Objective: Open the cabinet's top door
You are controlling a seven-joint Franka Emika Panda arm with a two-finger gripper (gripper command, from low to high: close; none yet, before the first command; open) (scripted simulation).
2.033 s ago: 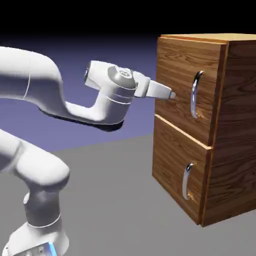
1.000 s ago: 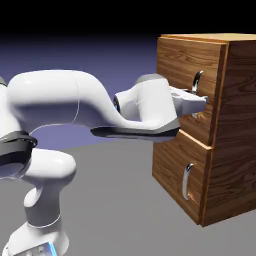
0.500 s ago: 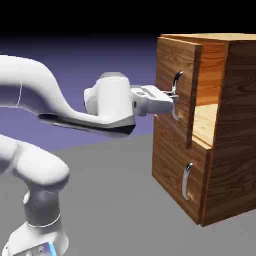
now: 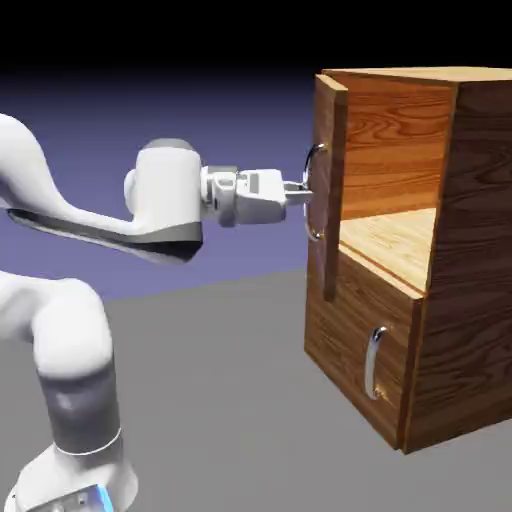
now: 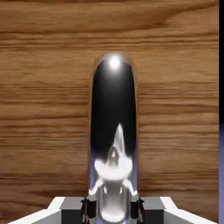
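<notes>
Gripper [image 4: 300, 192] fingers pinch the shiny curved handle [image 4: 315, 195] of the top door [image 4: 329, 200], one finger on each side of the bar. The cabinet [image 4: 465, 250] is the big brown box, and every place here is told from it.

The top door is at the upper front of the cabinet. It is swung wide open, hinged at the cabinet's far front side and sticking out toward the arm. Its handle stands up and down on its front face. The white arm [image 4: 165, 195] is in front of the cabinet, on the exterior view's left.

Behind the door, the upper inside [image 4: 395, 150] of the cabinet shows, with orange-brown wood and a pale wooden floor [image 4: 395, 245]. The lower panel [image 4: 350, 330] is shut, flat against the cabinet's front, and has a smaller silver handle [image 4: 375, 362].

In the hand view, the door's wood fills most of the space behind the bar.
</notes>
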